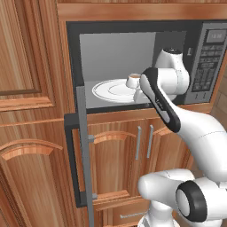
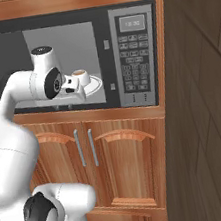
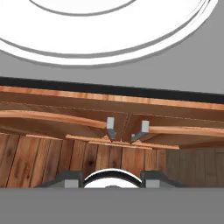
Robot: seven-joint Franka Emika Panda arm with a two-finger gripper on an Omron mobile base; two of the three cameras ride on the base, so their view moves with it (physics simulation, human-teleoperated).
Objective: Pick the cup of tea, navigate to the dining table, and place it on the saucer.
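Observation:
The cup of tea (image 2: 80,76) is a small white cup with brown liquid, inside the open microwave (image 2: 58,37) at the edge of a large white plate (image 1: 111,90). My gripper (image 2: 77,86) is at the oven's opening, with no cup between its fingers. In the hand view the cup is not seen; the white curve in the gap of my gripper (image 3: 112,181) is part of my own body, far below. The white plate (image 3: 109,39) lies further ahead in that view. The dining table and the saucer are out of view.
The microwave door (image 1: 82,146) hangs open to the left, edge-on toward me. The keypad panel (image 2: 134,55) is on the oven's right. Wooden cabinet doors (image 2: 97,160) with metal handles sit below. A tall wooden panel (image 2: 206,97) stands close on the right.

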